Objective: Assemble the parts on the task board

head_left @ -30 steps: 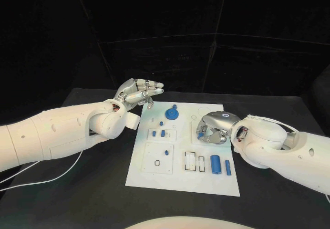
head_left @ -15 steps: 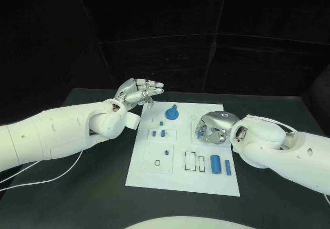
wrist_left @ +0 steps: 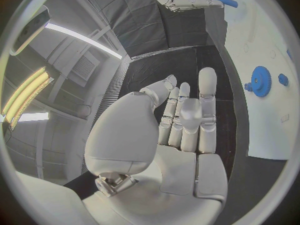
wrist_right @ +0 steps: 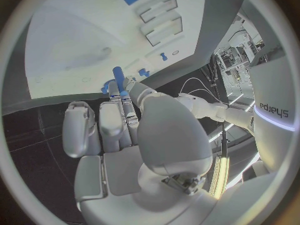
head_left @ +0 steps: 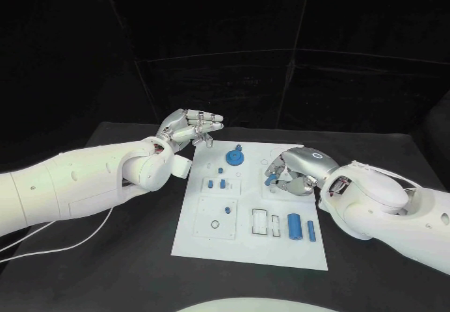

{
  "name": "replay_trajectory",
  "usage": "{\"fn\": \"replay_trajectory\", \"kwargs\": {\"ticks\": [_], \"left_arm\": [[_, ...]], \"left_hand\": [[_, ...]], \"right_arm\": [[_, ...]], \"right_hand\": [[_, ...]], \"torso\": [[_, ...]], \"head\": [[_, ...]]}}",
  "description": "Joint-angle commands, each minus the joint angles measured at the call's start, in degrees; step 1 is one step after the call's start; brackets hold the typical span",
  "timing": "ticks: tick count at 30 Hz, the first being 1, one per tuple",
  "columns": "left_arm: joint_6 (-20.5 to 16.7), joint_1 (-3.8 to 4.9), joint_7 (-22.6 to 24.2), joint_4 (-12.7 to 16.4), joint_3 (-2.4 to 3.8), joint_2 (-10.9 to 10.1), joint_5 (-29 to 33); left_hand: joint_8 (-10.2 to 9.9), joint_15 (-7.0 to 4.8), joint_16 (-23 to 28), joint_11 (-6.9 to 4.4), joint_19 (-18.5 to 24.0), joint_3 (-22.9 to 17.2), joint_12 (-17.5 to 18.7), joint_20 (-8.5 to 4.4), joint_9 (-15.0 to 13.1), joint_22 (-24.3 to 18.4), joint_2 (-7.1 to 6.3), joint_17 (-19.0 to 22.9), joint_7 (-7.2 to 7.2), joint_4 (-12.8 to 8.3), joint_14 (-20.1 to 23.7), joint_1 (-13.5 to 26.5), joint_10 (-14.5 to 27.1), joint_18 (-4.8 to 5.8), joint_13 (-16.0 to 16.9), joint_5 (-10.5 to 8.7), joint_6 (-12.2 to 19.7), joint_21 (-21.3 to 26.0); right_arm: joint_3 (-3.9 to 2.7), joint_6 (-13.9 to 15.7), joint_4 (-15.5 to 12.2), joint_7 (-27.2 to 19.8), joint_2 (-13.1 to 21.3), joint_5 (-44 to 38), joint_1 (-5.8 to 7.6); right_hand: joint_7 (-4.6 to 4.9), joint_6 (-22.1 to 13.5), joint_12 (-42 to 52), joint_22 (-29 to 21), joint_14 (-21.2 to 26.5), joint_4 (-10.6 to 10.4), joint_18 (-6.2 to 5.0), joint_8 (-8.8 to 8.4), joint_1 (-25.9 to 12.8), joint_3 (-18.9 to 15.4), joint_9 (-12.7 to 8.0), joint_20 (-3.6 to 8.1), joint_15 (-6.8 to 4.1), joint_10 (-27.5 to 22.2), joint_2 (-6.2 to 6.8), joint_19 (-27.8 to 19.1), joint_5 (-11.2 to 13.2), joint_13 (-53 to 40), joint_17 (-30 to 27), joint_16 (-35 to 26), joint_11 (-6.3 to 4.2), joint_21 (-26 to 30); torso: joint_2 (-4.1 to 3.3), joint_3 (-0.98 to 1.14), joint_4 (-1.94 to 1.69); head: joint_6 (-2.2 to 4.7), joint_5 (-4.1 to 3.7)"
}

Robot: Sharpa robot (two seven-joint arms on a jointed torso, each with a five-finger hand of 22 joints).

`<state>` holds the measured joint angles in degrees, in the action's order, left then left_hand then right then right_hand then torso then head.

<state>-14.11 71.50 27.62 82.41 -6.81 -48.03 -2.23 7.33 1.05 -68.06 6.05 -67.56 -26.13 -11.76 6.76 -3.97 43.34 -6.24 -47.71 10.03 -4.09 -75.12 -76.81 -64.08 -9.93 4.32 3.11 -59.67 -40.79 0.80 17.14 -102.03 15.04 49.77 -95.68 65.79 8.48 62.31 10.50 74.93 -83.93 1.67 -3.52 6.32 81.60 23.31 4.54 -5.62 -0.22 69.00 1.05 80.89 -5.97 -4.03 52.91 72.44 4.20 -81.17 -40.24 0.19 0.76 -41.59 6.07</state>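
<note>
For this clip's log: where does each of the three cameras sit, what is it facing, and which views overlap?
Head view: on the robot's head, looking down at the task board; left hand and right hand show.
Left wrist view: behind the left hand, facing across the board's blue gear.
Right wrist view: behind the right hand, which pinches a blue peg over the board.
Shared: the gear shows in the head and left wrist views.

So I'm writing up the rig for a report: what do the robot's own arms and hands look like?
Both arms are bulky, smooth white shells. The left arm trails a thin white cable over the black table; the right arm has a white cable loop near its wrist. The left hand and right hand are silver metal with many jointed fingers and paler fingertips. The right wrist view shows "sharpa" lettering on white casing.
</note>
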Motion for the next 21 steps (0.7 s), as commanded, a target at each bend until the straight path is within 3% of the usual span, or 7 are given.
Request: {"fn": "replay_trajectory", "kwargs": {"ticks": [1, 3, 6, 10, 15, 18, 21], "left_arm": [[0.2, 0.07, 0.5, -0.1, 0.04, 0.1, 0.1], [0.2, 0.07, 0.5, -0.1, 0.04, 0.2, 0.1], [0.1, 0.07, 0.4, -0.1, 0.04, 0.2, 0.1], [0.1, 0.08, 0.3, -0.2, 0.04, 0.4, 0.1], [0.2, 0.08, 0.2, -0.2, 0.04, 0.7, 0.1], [0.2, 0.09, 0.1, -0.2, 0.04, 1.0, 0.1], [0.5, 0.1, 0.1, -0.2, 0.04, 1.2, 0.1]], "left_hand": [[0.4, 0.18, 8.0, 0.12, 2.5, 0.5, -0.3, 0.15, 0.1, -1.4, 0.6, 11.5, 0.28, -0.1, 6.6, 0.1, 0.6, -0.58, -0.1, 0.04, 0.3, 2.4], [0.5, 0.62, 13.9, 0.53, 6.4, 0.5, -0.1, 0.43, 0.1, -3.0, 0.6, 16.3, 0.59, -0.3, 12.2, 0.0, 1.1, -0.46, -0.3, 0.04, 0.3, 5.4], [0.4, 1.6, 20.0, 0.98, 10.9, 0.5, 0.3, 1.04, 0.2, -5.3, 0.66, 19.9, 1.12, -0.5, 16.4, -0.2, 1.9, -0.38, -0.6, -0.13, 0.7, 9.2], [0.2, 3.47, 30.4, 2.07, 16.9, 0.2, 1.0, 2.77, 0.2, -9.2, 0.86, 26.2, 1.71, -0.3, 20.8, 0.2, 3.1, 0.18, -0.6, -0.08, 1.4, 15.1], [0.0, 5.13, 40.8, 2.9, 20.3, -0.1, 2.2, 4.98, 0.1, -14.8, 0.78, 32.4, 2.18, -0.2, 20.2, 0.5, 4.9, -0.25, -0.7, -0.18, 2.6, 21.4], [0.2, 5.53, 46.0, 3.24, 20.6, 0.0, 2.6, 6.23, 0.1, -18.3, 0.77, 35.3, 2.28, 0.0, 17.9, 0.7, 5.5, -0.69, -0.7, 0.06, 3.1, 24.7], [0.4, 5.49, 48.3, 3.26, 19.5, 0.2, 2.7, 6.29, 0.1, -20.0, 0.92, 36.5, 2.28, 0.0, 16.3, 0.8, 5.4, -0.71, -0.7, 0.1, 3.2, 25.7]], "right_arm": [[-0.1, 4.9, -2.3, -1.5, 0.3, 2.2, 0.13], [-0.12, 4.8, -3.5, -1.8, 0.1, 2.8, 0.14], [-0.13, 4.4, -4.2, -2.3, -0.7, 4.2, 0.15], [-0.12, 3.1, -4.0, -3.2, -3.2, 6.0, 0.15], [-0.06, 0.8, -2.5, -5.2, -7.2, 6.8, 0.07], [0.08, -1.2, -1.3, -6.4, -9.6, 6.3, -0.19], [0.2, -2.7, -0.2, -7.0, -11.1, 5.2, -0.67]], "right_hand": [[0.05, 0.3, -0.5, 3.3, -0.6, 0.1, 0.38, -0.01, 0.4, 0.4, 0.0, -0.1, -0.3, 0.4, 0.3, 0.3, -0.2, 0.0, 0.1, 0.3, -0.06, -0.3], [0.06, 0.3, -0.6, 3.3, -0.6, 0.2, 0.39, -0.03, 0.4, 0.5, 0.0, -0.1, -0.29, 0.4, 0.38, 0.3, -0.2, 0.0, 0.2, 0.3, -0.05, -0.3], [0.09, 0.3, -0.7, 3.3, -0.6, 0.2, 0.38, -0.08, 0.3, 0.6, 0.0, -0.11, -0.27, 0.5, 0.51, 0.3, -0.2, 0.0, 0.1, 0.3, -0.02, -0.3], [0.16, 0.2, -0.9, 3.2, -0.6, 0.3, 0.35, -0.2, 0.1, 0.8, -0.1, -0.14, -0.23, 0.4, 0.64, 0.2, -0.3, 0.0, 0.2, 0.4, 0.05, -0.2], [0.24, 0.1, -1.3, 3.1, -0.6, 0.4, 0.31, -0.38, -0.2, 1.0, -0.1, -0.19, -0.16, 0.3, 0.95, 0.0, -0.4, 0.0, 0.2, 0.4, 0.13, -0.1], [0.27, 0.0, -1.5, 3.0, -0.5, 0.4, 0.3, -0.45, -0.2, 1.0, -0.2, -0.21, -0.13, 0.3, 1.03, 0.0, -0.5, 0.0, 0.2, 0.5, 0.17, -0.1], [0.3, 0.0, -1.6, 3.0, -0.5, 0.5, 0.3, -0.49, -0.3, 1.1, -0.2, -0.23, -0.11, 0.3, 1.11, 0.0, -0.5, 0.0, 0.2, 0.5, 0.19, -0.1]], "torso": [[-0.05, 0.03, -0.03], [-0.05, 0.02, -0.05], [-0.08, -0.01, 0.0], [-0.06, -0.05, -0.01], [-0.18, 0.03, -0.09], [-0.11, -0.07, -0.04], [-0.12, -0.13, -0.07]], "head": [[0.09, 0.0], [0.09, -0.01], [0.09, 0.01], [0.11, 0.11], [0.16, 0.68], [-0.18, 1.14], [-0.54, 1.63]]}}
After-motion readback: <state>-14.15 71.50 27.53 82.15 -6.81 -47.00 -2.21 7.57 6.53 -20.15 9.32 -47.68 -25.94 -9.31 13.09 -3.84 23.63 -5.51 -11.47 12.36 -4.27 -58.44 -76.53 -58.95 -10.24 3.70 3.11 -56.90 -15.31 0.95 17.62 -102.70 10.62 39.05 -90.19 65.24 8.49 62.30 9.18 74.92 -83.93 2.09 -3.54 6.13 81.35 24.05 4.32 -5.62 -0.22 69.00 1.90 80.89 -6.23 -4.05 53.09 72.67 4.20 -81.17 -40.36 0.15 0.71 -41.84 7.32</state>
